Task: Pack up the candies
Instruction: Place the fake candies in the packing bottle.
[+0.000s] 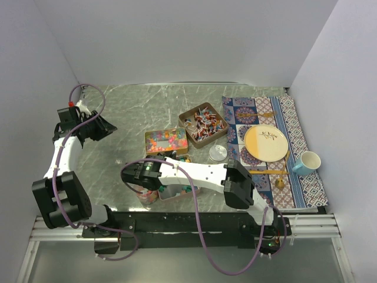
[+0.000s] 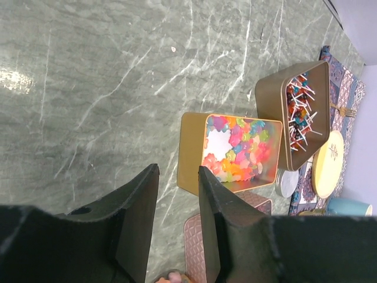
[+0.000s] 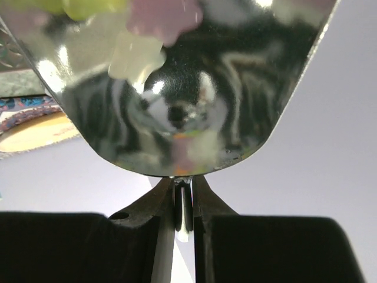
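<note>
Pastel star-like candies [image 1: 166,140] fill a bronze tin [image 2: 191,150], and lollipops [image 1: 203,122] fill a second tin [image 2: 271,94] behind it. My right gripper [image 3: 184,180] is shut on the thin handle of a shiny metal scoop [image 3: 194,94], which carries a few pale candies [image 3: 138,50]. In the top view this gripper [image 1: 136,173] hangs near a small glass jar [image 1: 147,197] of sweets. My left gripper [image 1: 105,126] stands open and empty at the table's left. In the left wrist view its fingertips [image 2: 150,177] point toward the star-candy tin.
A pink quilted tin [image 2: 197,247] lies beside the jar, under my right arm. A round silver lid [image 1: 218,152] sits right of the tins. On the patterned mat [image 1: 294,118] are a cream plate [image 1: 266,143], a blue cup [image 1: 309,162] and gold cutlery [image 1: 268,172].
</note>
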Motion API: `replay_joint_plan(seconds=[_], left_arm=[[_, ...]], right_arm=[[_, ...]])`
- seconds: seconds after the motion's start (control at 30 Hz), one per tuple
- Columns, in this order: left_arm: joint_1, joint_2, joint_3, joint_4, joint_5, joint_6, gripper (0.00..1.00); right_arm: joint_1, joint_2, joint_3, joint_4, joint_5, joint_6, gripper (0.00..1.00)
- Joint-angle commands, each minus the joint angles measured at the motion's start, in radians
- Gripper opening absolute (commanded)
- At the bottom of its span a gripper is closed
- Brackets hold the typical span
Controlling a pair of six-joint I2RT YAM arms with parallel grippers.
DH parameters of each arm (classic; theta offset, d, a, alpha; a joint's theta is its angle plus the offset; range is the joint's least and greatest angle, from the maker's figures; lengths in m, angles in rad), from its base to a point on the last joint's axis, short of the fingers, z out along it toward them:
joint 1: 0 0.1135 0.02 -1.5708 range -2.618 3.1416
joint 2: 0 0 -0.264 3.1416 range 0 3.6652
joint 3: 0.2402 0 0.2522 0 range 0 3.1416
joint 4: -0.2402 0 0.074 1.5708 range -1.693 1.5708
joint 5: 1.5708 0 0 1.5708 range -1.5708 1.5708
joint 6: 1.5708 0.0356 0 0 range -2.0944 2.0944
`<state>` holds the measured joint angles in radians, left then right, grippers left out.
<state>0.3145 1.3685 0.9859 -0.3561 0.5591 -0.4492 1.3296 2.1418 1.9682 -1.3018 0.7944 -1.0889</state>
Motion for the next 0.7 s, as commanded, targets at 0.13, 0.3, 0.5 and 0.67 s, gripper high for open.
replay_joint_plan(seconds=[0.13, 0.3, 0.5, 0.67], left_arm=[[0.005, -0.058, 0.005, 0.029, -0.03, 0.007, 0.4], [0.006, -0.072, -0.003, 0.037, -0.039, 0.006, 0.41], [0.006, -0.083, 0.0, 0.032, -0.05, 0.012, 0.41], [0.008, -0.098, -0.003, 0.031, -0.057, 0.015, 0.42]], right_arm=[[0.034, -0.059, -0.058, -0.128, 0.117, -0.077, 0.0], [0.042, -0.059, -0.042, -0.119, 0.143, -0.078, 0.0], [0.051, -0.06, -0.057, -0.097, 0.19, -0.095, 0.0], [0.059, -0.062, -0.074, -0.054, 0.23, -0.117, 0.0]])
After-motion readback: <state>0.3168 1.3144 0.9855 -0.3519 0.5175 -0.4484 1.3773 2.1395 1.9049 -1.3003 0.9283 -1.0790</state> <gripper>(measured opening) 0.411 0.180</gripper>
